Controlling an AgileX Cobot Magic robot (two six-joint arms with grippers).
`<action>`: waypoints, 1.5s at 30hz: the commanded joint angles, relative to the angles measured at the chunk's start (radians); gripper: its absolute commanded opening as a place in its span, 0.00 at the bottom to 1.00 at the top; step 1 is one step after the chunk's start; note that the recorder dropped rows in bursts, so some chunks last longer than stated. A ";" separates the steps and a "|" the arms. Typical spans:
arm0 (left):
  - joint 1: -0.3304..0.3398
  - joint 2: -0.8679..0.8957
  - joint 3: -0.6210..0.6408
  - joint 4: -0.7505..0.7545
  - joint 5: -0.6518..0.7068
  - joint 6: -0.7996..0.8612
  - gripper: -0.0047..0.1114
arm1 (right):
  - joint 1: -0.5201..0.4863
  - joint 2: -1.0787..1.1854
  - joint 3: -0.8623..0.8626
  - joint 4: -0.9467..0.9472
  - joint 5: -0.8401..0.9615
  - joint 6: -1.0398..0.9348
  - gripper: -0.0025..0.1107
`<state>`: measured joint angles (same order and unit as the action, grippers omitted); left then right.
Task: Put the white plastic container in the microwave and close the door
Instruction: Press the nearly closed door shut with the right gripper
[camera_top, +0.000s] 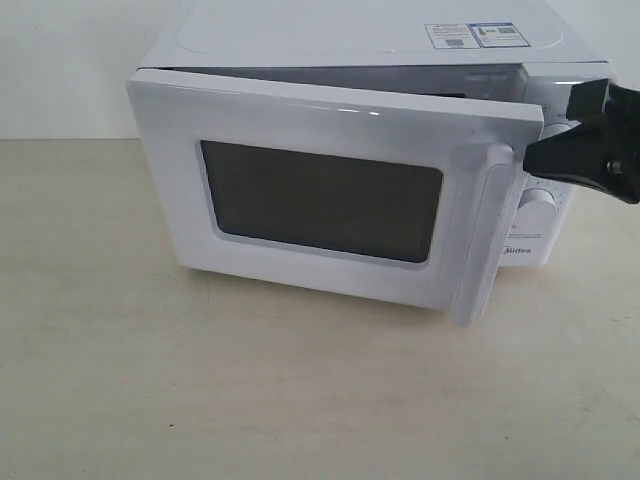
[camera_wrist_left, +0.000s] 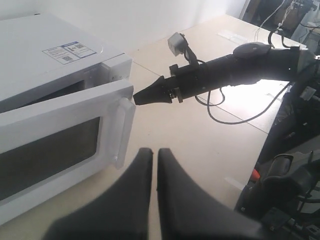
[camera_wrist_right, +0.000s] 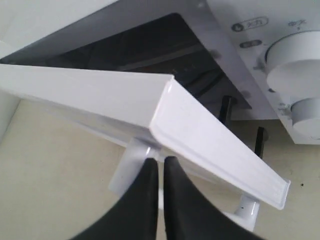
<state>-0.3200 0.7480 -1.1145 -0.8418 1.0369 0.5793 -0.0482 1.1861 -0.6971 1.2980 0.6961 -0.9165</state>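
The white microwave (camera_top: 360, 40) stands at the back of the table with its door (camera_top: 320, 200) ajar by a narrow gap along the top. My right gripper (camera_top: 532, 163) is shut, its tips against the door's outer face at the top of the white bar handle (camera_top: 488, 235). The right wrist view has that gripper (camera_wrist_right: 161, 161) right under the door's edge (camera_wrist_right: 215, 140), by the handle's mount (camera_wrist_right: 132, 167). My left gripper (camera_wrist_left: 155, 151) is shut and empty, hanging above the table in front of the door (camera_wrist_left: 55, 145). The white plastic container is hidden from every view.
Two round dials (camera_wrist_right: 295, 65) sit on the microwave's right panel, just behind my right gripper (camera_wrist_left: 137, 98). Stickers (camera_top: 475, 35) lie on the microwave's top. Bare beige tabletop (camera_top: 300, 390) spreads in front. Cables and dark equipment (camera_wrist_left: 285, 185) stand beyond the table's edge.
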 joint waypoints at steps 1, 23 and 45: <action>-0.004 -0.003 -0.004 0.002 0.000 -0.007 0.08 | 0.000 0.028 -0.003 0.097 -0.027 -0.074 0.02; -0.004 -0.003 -0.004 0.002 0.000 -0.007 0.08 | 0.035 0.159 -0.015 0.446 -0.107 -0.382 0.02; -0.004 -0.003 -0.004 0.002 0.000 -0.007 0.08 | 0.153 0.164 -0.143 0.446 -0.291 -0.393 0.02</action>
<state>-0.3200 0.7480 -1.1145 -0.8418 1.0369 0.5793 0.1043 1.3636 -0.8347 1.7371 0.3874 -1.3049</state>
